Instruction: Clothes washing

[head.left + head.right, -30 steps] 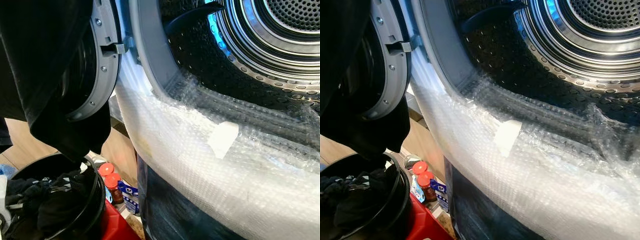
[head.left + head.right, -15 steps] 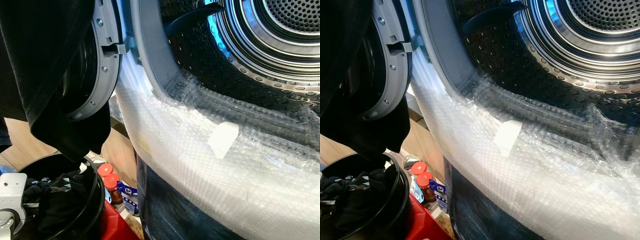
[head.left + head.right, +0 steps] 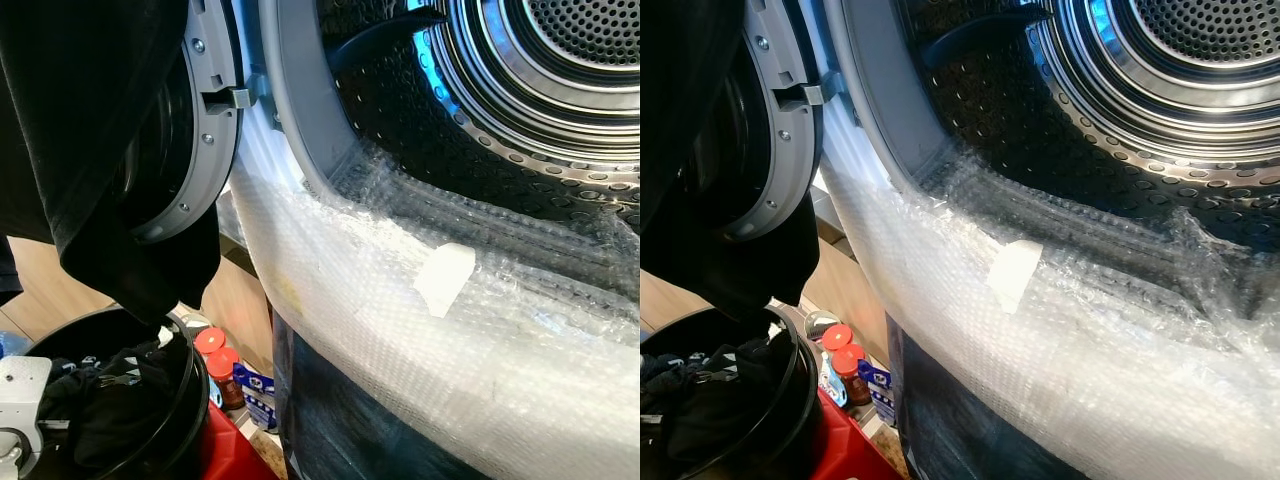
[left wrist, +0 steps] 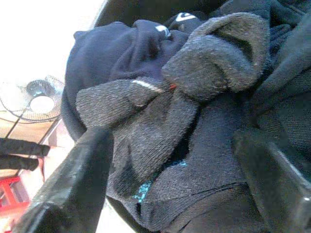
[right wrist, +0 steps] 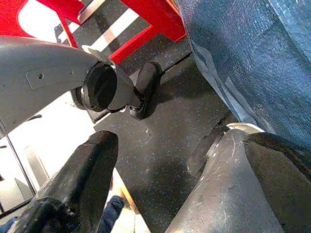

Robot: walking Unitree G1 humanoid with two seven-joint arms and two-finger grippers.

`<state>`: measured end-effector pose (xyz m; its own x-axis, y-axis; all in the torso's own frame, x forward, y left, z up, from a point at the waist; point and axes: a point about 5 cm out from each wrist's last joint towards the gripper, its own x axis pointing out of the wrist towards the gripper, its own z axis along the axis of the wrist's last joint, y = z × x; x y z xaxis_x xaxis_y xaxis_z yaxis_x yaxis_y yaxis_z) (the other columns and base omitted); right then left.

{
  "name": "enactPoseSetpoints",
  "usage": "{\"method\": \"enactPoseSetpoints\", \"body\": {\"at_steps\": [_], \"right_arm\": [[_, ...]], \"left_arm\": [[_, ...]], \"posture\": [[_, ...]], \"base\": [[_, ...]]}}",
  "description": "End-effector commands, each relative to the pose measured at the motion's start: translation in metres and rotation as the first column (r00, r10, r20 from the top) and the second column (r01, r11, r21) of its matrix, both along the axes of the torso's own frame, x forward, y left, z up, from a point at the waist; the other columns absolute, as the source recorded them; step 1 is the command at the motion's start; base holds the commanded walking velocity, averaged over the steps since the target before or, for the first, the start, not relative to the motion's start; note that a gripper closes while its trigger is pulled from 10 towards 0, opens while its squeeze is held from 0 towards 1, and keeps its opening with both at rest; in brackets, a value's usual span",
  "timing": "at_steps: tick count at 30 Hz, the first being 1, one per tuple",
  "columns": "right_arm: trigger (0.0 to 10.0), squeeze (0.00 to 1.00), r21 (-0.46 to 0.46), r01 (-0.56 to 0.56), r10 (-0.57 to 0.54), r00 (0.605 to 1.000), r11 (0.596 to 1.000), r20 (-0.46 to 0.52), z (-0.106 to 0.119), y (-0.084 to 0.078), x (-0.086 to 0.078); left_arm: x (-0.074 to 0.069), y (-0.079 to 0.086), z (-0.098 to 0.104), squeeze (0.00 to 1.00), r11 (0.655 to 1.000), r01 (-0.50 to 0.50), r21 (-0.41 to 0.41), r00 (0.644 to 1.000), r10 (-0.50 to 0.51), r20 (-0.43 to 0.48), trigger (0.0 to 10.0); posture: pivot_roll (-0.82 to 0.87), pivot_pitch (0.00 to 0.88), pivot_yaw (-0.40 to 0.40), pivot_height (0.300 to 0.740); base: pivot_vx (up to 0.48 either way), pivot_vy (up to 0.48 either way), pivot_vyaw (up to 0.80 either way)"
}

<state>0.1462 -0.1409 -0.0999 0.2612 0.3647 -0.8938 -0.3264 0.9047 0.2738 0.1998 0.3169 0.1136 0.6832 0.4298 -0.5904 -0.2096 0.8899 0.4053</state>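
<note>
A household robot is reaching into a black laundry basket (image 3: 185, 400) beside an open washing machine, apparently picking up the next garment for loading. The left gripper (image 4: 180, 184) is hovering over a heap of dark clothes (image 4: 194, 97), its jaws standing wide apart and holding nothing; a grey sock (image 4: 214, 63) and navy garments are lying between the two fingers and just beyond their tips, with dark cloth running under them. The fingers (image 4: 73, 184) are not yet touching the sock as far as can be told. The next move is probably calling for the jaws to be pushing down into the pile and closing on a fold of cloth, then lifting it clear of the basket rim and carrying it over to the drum (image 3: 520, 100), whose mouth is padded with bubble wrap (image 3: 400, 300). A black garment (image 3: 90, 150) is hanging over the open door (image 3: 205, 120). The right gripper (image 5: 160, 194) is hanging idle over the dark floor (image 5: 165, 136), well apart from the clothes, its jaws open and empty
</note>
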Motion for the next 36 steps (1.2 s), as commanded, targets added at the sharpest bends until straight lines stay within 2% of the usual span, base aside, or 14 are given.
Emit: {"method": "enactPoseSetpoints", "body": {"at_steps": [1, 2, 4, 5, 6, 7, 31, 35, 36], "right_arm": [[10.0, 0.0, -0.005, -0.009, 0.009, 0.999, 1.0, -0.038, -0.003, 0.002, -0.009], [10.0, 0.0, -0.005, -0.01, 0.01, 0.999, 1.0, -0.038, -0.003, 0.002, -0.009], [10.0, 0.0, -0.007, -0.012, 0.012, 0.999, 1.0, -0.037, -0.003, 0.002, -0.009], [10.0, 0.0, -0.008, -0.013, 0.013, 0.999, 1.0, -0.036, -0.003, 0.002, -0.009], [10.0, 0.0, -0.008, -0.013, 0.013, 0.999, 1.0, -0.036, -0.003, 0.002, -0.009], [10.0, 0.0, -0.008, -0.015, 0.014, 0.999, 1.0, -0.036, -0.003, 0.002, -0.009], [10.0, 0.0, -0.011, -0.034, 0.033, 0.999, 0.999, -0.028, -0.002, 0.004, -0.005], [10.0, 0.0, -0.008, -0.023, 0.023, 0.999, 1.0, -0.023, -0.001, 0.004, -0.003], [10.0, 0.0, -0.008, -0.022, 0.022, 1.0, 1.0, -0.023, -0.001, 0.004, -0.003]], "left_arm": [[-0.003, 0.005, -0.003, 0.0, 0.999, -0.003, 0.043, 0.999, 0.005, -0.04, 4.7], [-0.002, 0.005, -0.004, 0.0, 0.999, 0.001, 0.053, 0.999, 0.002, -0.046, 5.9], [-0.002, 0.004, -0.005, 0.0, 0.998, 0.004, 0.057, 0.999, -0.001, -0.051, 6.1], [-0.001, 0.003, -0.006, 0.0, 0.998, 0.008, 0.055, 0.999, -0.006, -0.049, 2.2], [-0.001, 0.003, -0.006, 0.0, 0.998, 0.008, 0.055, 0.999, -0.006, -0.049, 2.2], [0.001, 0.002, -0.007, 0.0, 0.998, 0.014, 0.056, 0.999, -0.011, -0.047, 0.0], [0.006, 0.0, -0.01, 0.0, 0.994, 0.08, 0.078, 0.994, -0.074, -0.078, 0.0], [0.009, 0.002, 0.001, 0.0, 0.993, 0.079, 0.086, 0.997, -0.076, -0.034, 0.0], [0.011, 0.001, 0.008, 0.0, 0.993, 0.09, 0.076, 0.996, -0.09, 0.006, 0.0]], "posture": [[0.11, 0.011, 0.052, 0.74], [0.11, 0.009, 0.053, 0.74], [0.11, 0.004, 0.054, 0.74], [0.11, 0.004, 0.054, 0.74], [0.11, 0.004, 0.054, 0.74], [0.1, 0.0, 0.054, 0.74], [0.11, 0.0, 0.052, 0.74], [0.12, 0.0, 0.045, 0.74], [0.12, 0.0, 0.045, 0.74]], "base": [[0.0, 0.0, 0.0], [0.0, 0.0, 0.0], [0.0, 0.0, 0.0], [0.0, 0.0, 0.0], [0.0, 0.0, 0.0], [0.0, 0.0, 0.0], [0.0, 0.0, 0.0], [0.0, 0.0, 0.0], [0.0, 0.0, 0.0]]}}
